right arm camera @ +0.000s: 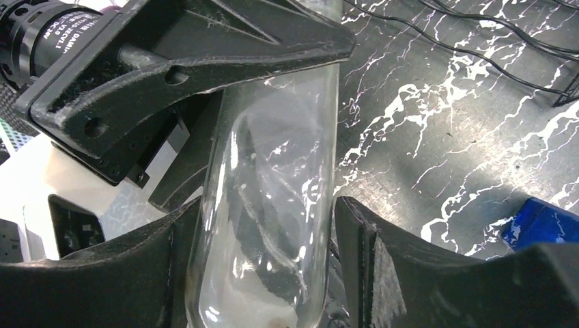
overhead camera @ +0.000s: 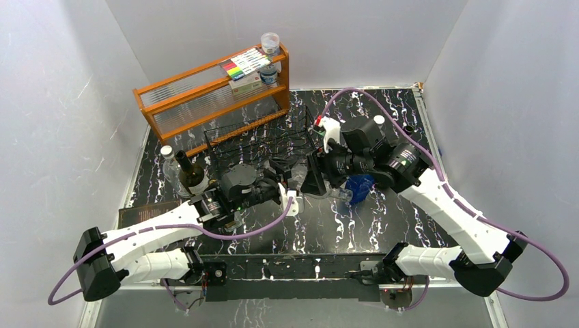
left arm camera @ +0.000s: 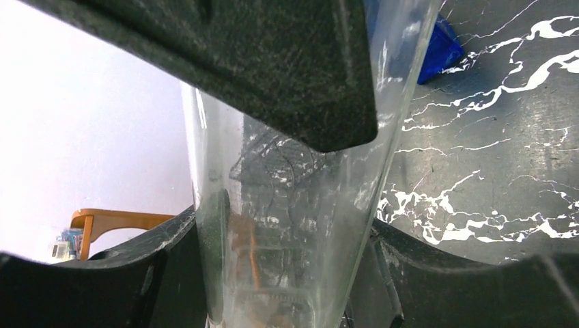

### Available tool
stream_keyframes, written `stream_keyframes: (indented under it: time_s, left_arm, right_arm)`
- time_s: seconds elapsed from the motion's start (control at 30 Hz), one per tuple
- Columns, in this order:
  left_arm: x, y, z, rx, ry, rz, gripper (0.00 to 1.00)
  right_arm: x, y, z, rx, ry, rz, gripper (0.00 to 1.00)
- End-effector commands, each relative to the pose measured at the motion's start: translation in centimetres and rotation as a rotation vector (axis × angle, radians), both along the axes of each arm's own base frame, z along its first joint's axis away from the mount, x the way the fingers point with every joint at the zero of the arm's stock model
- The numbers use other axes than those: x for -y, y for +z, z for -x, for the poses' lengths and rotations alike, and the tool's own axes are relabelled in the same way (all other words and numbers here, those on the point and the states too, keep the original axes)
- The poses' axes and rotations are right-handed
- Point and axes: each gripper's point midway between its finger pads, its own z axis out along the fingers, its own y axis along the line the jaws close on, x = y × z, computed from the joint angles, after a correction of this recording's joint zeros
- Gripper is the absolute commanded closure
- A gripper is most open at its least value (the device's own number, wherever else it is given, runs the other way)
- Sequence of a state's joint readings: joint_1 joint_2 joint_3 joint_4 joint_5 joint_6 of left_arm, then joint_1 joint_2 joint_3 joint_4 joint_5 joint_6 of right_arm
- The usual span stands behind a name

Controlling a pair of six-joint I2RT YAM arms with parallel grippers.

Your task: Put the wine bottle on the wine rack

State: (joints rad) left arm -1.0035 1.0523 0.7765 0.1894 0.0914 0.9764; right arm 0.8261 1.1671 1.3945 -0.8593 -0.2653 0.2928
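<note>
Wine rack (overhead camera: 263, 140) overhead (stray wires, right wrist)

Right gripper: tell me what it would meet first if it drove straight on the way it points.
The right gripper has the clear glass bottle between its fingers. Pushed straight on, it would probably meet the left gripper first, whose fingers grip the same bottle just ahead.

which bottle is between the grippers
The clear glass bottle, gripped between the left gripper and right gripper; the dark labelled bottle and the white-capped bottle stand untouched left of the wine rack.
</note>
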Motion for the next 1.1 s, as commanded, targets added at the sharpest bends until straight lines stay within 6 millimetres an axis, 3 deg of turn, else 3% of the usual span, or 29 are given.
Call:
stream_keyframes:
  time_s: [0.0,0.13,0.27,0.4,0.43,0.47,0.53,0.57,0.63,0.77,0.83,0.97,1.03,1.07]
  left_arm:
    - [-0.1,5.1,0.2,0.082,-0.007,0.146,1.0]
    - [-0.1,5.2,0.2,0.09,-0.008,0.141,1.0]
    - [0.0,5.5,0.1,0.08,-0.005,0.151,1.0]
    - [0.0,5.1,-0.6,0.062,0.031,0.147,1.0]
    - [0.0,4.9,-0.8,0.06,0.045,0.142,1.0]
    - [-0.1,4.8,-1.0,0.063,0.057,0.14,1.0]
    - [-0.3,4.7,-1.4,0.081,0.077,0.133,1.0]
    - [-0.4,4.6,-1.5,0.093,0.08,0.128,1.0]
    - [-0.6,4.8,-1.7,0.117,0.089,0.127,1.0]
    - [-0.5,5.1,-1.8,0.147,0.086,0.124,1.0]
    - [-0.4,5.3,-2.0,0.155,0.088,0.124,1.0]
    - [-0.2,5.4,-2.1,0.148,0.095,0.135,0.98]
    - [-0.3,5.2,-2.1,0.133,0.101,0.144,0.84]
    - [-0.4,5.2,-2.2,0.123,0.109,0.151,0.77]
  right_arm:
    - [-0.6,0.3,0.0,0.001,0.007,-0.019,0.28]
    - [-0.7,0.2,-0.3,-0.003,0.0,-0.005,0.45]
    - [-0.5,-0.2,-0.8,-0.005,-0.033,0.015,0.8]
    - [-0.4,-0.7,-1.0,-0.009,-0.05,0.018,1.0]
    - [-0.4,-0.9,-0.9,-0.013,-0.049,0.022,0.98]
    - [-0.4,-1.0,-0.9,-0.018,-0.047,0.028,0.86]
    - [-0.2,-1.3,-0.7,-0.027,-0.045,0.037,0.44]
    - [-0.1,-1.4,-0.5,-0.03,-0.038,0.035,0.33]
    - [0.0,-1.6,0.0,-0.04,-0.021,0.033,0.27]
    - [0.3,-2.6,0.8,-0.082,0.003,0.066,0.31]
    - [0.3,-3.2,0.9,-0.103,0.006,0.083,0.41]
    - [0.4,-3.7,0.5,-0.113,-0.026,0.1,0.84]
    - [0.6,-3.7,0.0,-0.093,-0.06,0.101,1.0]
    - [0.6,-3.4,-0.3,-0.075,-0.074,0.093,1.0]
